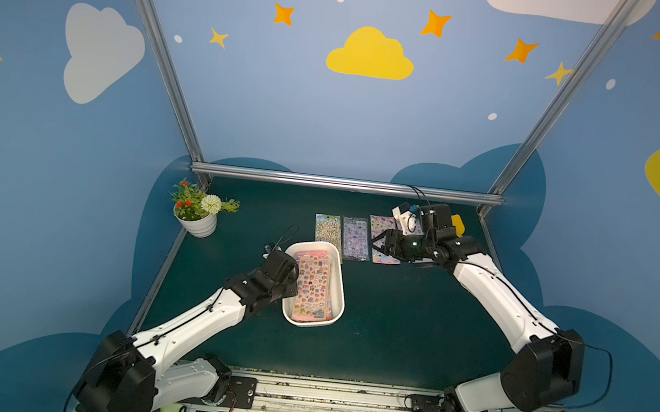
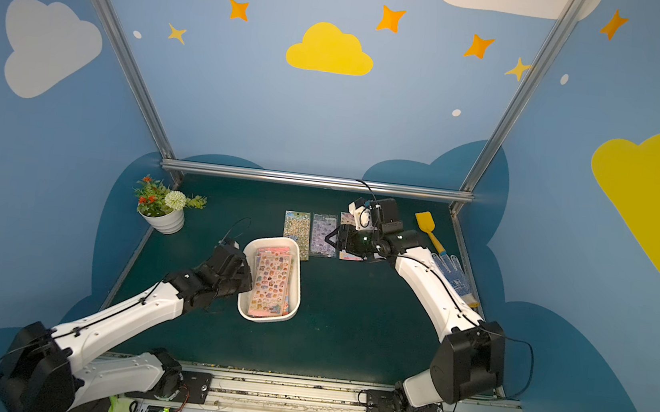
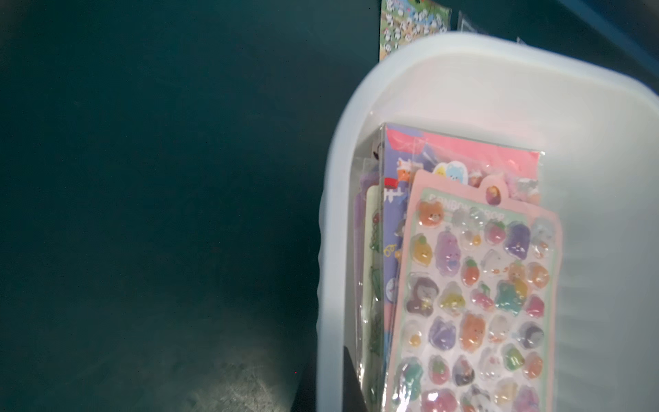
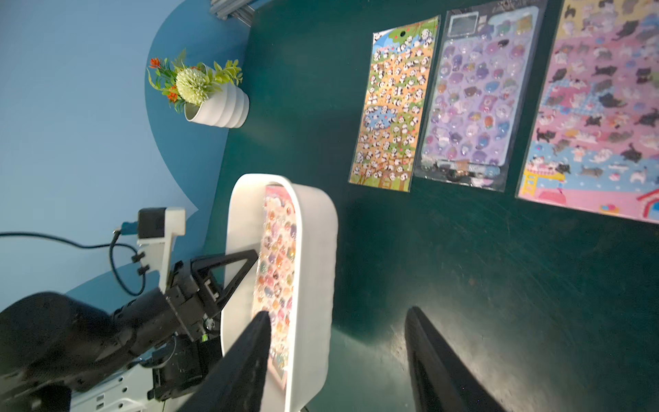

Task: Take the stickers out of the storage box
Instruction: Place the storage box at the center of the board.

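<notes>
You've got L gripper (image 1: pixel 293 271) pinched shut on storage box (image 1: pixel 339 285) rim, prob. steadying it; R gripper (image 4: pixel 338 314) half-open, empty, beyond box over laid-out stickers (image 1: pixel 355 239).

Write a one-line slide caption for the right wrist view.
Three stickers laid out on the table beside the storage box, open right pincer in foreground.

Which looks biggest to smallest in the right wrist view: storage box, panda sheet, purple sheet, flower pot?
1. storage box
2. purple sheet
3. panda sheet (nearness may explain the gap)
4. flower pot
</notes>
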